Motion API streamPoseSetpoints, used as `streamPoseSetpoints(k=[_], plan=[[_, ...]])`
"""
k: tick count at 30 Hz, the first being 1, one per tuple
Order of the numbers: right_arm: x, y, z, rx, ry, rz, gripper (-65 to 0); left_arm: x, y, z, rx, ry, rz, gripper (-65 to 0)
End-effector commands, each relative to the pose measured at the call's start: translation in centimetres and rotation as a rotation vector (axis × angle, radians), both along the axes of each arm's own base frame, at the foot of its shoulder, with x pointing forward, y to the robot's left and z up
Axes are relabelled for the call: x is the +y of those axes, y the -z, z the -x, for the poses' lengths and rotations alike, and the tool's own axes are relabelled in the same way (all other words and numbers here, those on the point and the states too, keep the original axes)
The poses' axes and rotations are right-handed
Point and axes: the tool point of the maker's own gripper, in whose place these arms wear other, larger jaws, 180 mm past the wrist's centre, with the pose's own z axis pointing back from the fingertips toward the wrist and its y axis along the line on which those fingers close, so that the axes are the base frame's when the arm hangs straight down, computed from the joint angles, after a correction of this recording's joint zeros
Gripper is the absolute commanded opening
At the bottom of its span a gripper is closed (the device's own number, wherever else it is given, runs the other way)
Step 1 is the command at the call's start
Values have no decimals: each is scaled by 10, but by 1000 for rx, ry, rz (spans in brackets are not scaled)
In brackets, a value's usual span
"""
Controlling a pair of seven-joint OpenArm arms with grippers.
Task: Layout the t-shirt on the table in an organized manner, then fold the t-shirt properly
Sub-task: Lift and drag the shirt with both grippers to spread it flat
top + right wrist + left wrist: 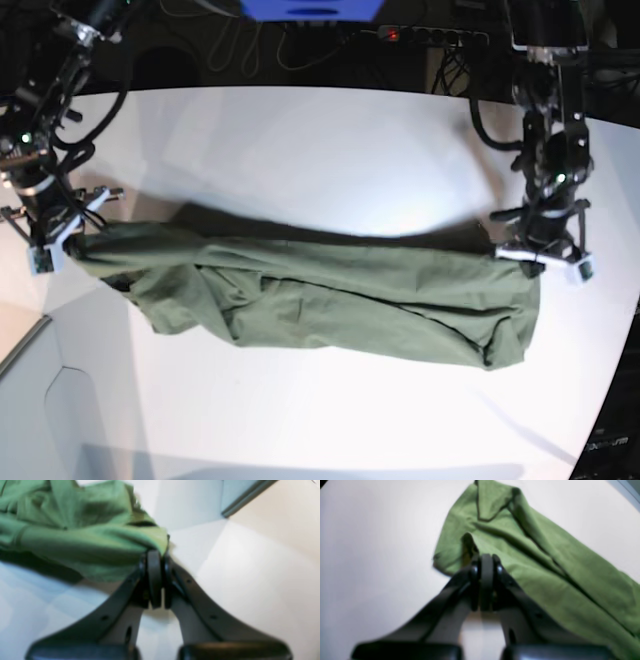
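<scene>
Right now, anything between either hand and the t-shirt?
Nothing visible. The left hand is shut on one end of the t-shirt, the right hand on the other, with only bare table around.

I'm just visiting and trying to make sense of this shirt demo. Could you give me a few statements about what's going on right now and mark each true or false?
1. The t-shirt is stretched in a long band between the two arms. True.
2. The right pincer is shut on an edge of the t-shirt. True.
3. The left pincer is wide open above bare table. False: it is shut, its tips on the t-shirt's cloth.
4. The t-shirt is already folded into a neat square. False: it is a wrinkled, bunched strip.
5. The t-shirt is red. False: it is olive green.
</scene>
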Motion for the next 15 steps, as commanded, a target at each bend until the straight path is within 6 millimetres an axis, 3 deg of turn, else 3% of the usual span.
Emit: streamPoseSetpoints(k=[1, 6, 9, 13, 15], plan=[[-1, -15, -5, -49, -16, 19, -650, 11, -22, 1, -64, -16, -42, -650], [-9, -11, 24, -6, 0, 56, -650, 26, -40, 45, -75, -50, -84, -650], [-7, 1, 45, 48, -5, 59, -650, 39, -45, 70, -69, -90, -92, -650], [-2, 23, 74, 135, -12, 45, -650, 55, -35, 96, -39, -149, -28, -650], [4, 32, 85, 160, -3, 21, -650, 66, -19, 110, 1, -189, 5, -650]])
